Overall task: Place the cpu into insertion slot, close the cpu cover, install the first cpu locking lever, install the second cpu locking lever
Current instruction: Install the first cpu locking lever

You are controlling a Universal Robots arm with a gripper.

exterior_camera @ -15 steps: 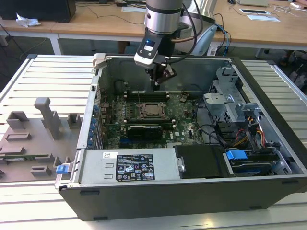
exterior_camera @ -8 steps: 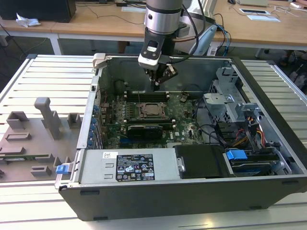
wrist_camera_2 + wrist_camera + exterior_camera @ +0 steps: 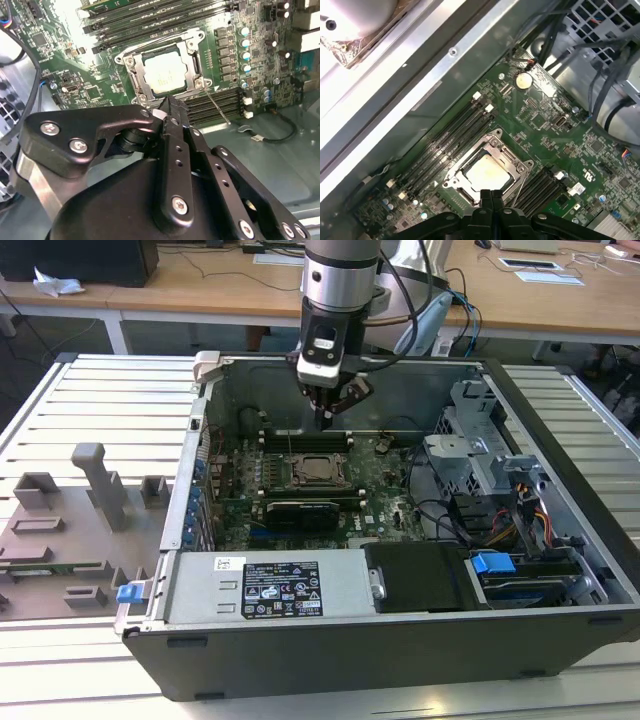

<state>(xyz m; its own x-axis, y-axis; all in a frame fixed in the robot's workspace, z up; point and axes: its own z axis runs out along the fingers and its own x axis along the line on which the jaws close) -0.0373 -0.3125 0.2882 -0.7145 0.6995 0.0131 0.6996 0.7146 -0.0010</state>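
The cpu (image 3: 165, 75) lies pale and square in the insertion slot (image 3: 134, 80) on the green board. Across it lies the cpu cover (image 3: 192, 50), a silvery frame with the chip showing through its window. In the first wrist view the cpu (image 3: 486, 172) and the cpu cover (image 3: 495, 145) sit just beyond my fingertips. My gripper (image 3: 170, 107) is shut with nothing in it, its tips hanging above the socket's edge. A thin silver lever rod (image 3: 218, 108) slants away from the socket's corner over the memory slots. In the exterior view my gripper (image 3: 322, 422) hovers above the insertion slot (image 3: 316, 470).
Long black memory slots (image 3: 215, 102) flank the socket on both sides. The open case (image 3: 200, 480) has walls all round, a labelled power supply box (image 3: 265, 590) at the front, and cables and a drive cage (image 3: 490, 455) at the exterior view's right. A grey fixture (image 3: 95, 480) stands on the table at that view's left.
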